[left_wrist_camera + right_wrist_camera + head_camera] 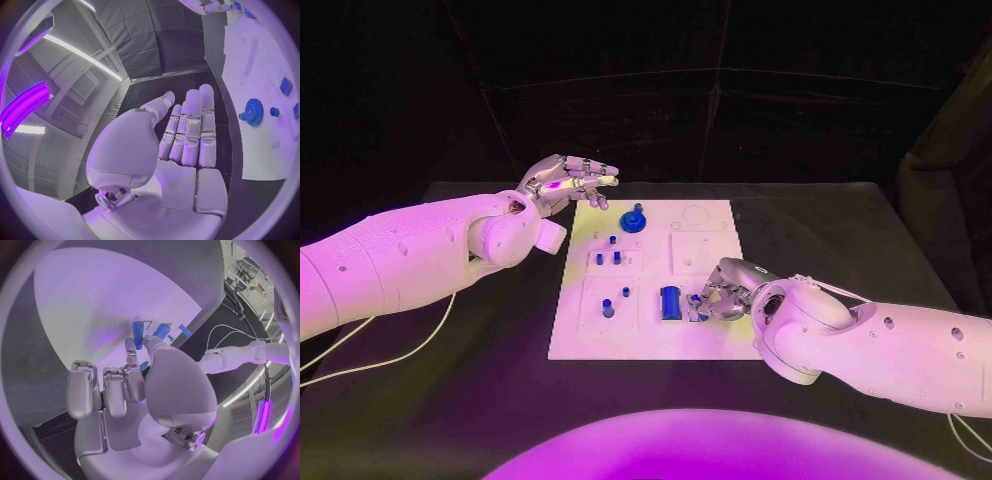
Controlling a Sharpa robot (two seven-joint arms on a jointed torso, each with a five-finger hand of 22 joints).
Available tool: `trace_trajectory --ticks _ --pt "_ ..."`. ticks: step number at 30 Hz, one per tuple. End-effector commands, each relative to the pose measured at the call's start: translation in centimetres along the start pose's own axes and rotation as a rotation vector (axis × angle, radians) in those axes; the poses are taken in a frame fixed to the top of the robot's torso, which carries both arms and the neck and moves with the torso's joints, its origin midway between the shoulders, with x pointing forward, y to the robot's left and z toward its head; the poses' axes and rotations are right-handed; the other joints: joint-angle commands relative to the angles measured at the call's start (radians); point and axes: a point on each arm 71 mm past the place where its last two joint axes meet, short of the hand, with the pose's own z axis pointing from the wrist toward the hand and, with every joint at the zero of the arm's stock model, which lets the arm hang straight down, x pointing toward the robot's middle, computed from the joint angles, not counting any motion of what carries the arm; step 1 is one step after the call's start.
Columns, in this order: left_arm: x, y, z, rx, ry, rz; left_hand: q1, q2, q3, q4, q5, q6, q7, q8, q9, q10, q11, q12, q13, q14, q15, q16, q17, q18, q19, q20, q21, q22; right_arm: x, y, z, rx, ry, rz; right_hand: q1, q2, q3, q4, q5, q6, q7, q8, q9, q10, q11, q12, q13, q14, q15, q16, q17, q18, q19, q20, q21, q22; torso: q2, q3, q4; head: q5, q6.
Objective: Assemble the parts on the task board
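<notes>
The white task board lies in the middle of the black table. A blue gear sits near its far edge, also seen as the blue gear. Several small blue pegs stand in the board's left half, and a larger blue cylinder lies near the front. My right hand hovers over the board just right of that cylinder; a small blue part shows pinched between its thumb and a finger. My left hand hovers over the board's far left corner, its fingers straight and holding nothing.
Black table surrounds the board, with bare room to the right and at the front left. A thin white cable trails on the table under my left arm. The board's right half shows pale square recesses.
</notes>
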Motion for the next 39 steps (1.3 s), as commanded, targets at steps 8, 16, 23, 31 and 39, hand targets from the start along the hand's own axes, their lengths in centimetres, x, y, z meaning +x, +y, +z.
trace_trajectory --ticks 8,16,23,31,39 --pt "0.13 -0.23 0.05 0.006 0.014 0.001 0.01 0.003 -0.001 -0.005 0.005 -0.006 -0.002 0.007 0.0 -0.008 -0.001 0.006 -0.001 -0.008 -0.001 0.003 -0.002 0.013 -0.001 0.005 -0.002 0.0 0.19 0.06 0.2 0.01 0.032 -0.022 -0.051 0.005 -0.003 0.016 0.008 0.017 -0.008 0.014 0.011 0.051 -0.011 0.009 0.157 0.102 -0.012 0.004 0.257 -0.02 0.027 -0.009 0.007 0.069 0.0 -0.0004 -0.0006 -0.001 0.0" --pt "0.14 -0.23 0.07 -0.001 0.014 0.002 0.011 0.004 -0.001 -0.006 0.006 -0.006 -0.002 0.008 0.0 -0.008 -0.001 0.007 -0.001 -0.008 -0.001 0.004 -0.002 0.013 -0.001 0.004 -0.001 0.0 0.08 0.45 0.25 -0.012 0.005 -0.054 -0.103 0.008 -0.029 0.015 0.05 0.02 -0.01 0.018 0.022 0.051 -0.012 0.005 0.157 0.102 -0.013 0.003 0.255 -0.02 0.027 -0.011 0.006 0.068 0.0 0.0004 0.0001 0.0 0.0" --pt "0.06 -0.24 0.03 -0.006 0.014 0.002 0.014 0.007 0.0 -0.007 0.006 -0.005 -0.002 0.009 0.0 -0.008 -0.002 0.009 -0.001 -0.008 -0.002 0.004 -0.003 0.014 -0.001 0.004 -0.001 0.001 0.06 0.7 0.38 -0.021 -0.008 -0.063 -0.11 0.009 -0.036 0.014 0.05 0.024 -0.012 0.022 0.027 0.05 -0.013 0.001 0.155 0.102 -0.014 0.002 0.253 -0.019 0.027 -0.012 0.006 0.068 0.0 0.0005 -0.0015 0.001 0.0" --pt "0.0 -0.25 -0.02 -0.009 0.013 0.003 0.014 0.007 0.0 -0.007 0.006 -0.005 -0.002 0.01 0.0 -0.008 -0.002 0.009 -0.001 -0.008 -0.002 0.004 -0.003 0.014 -0.001 0.004 0.0 0.001 0.18 0.78 0.47 -0.023 0.006 -0.078 -0.131 -0.001 -0.068 0.016 -0.004 0.02 -0.011 0.026 0.039 0.048 -0.013 -0.007 0.152 0.101 -0.014 0.0 0.25 -0.019 0.027 -0.013 0.005 0.068 -0.001 -0.0004 -0.0007 0.002 0.0" --pt "-0.02 -0.25 -0.01 -0.011 0.013 0.003 0.014 0.007 0.0 -0.008 0.006 -0.005 -0.002 0.01 0.0 -0.008 -0.002 0.009 -0.001 -0.008 -0.002 0.004 -0.003 0.014 -0.001 0.004 0.0 0.001 0.22 0.86 0.28 -0.031 0.01 -0.078 -0.207 0.009 -0.146 0.018 -0.076 0.014 -0.012 0.03 0.057 0.049 -0.013 -0.008 0.154 0.101 -0.014 -0.001 0.249 -0.019 0.027 -0.012 0.005 0.068 -0.001 0.0005 -0.002 0.002 0.0"
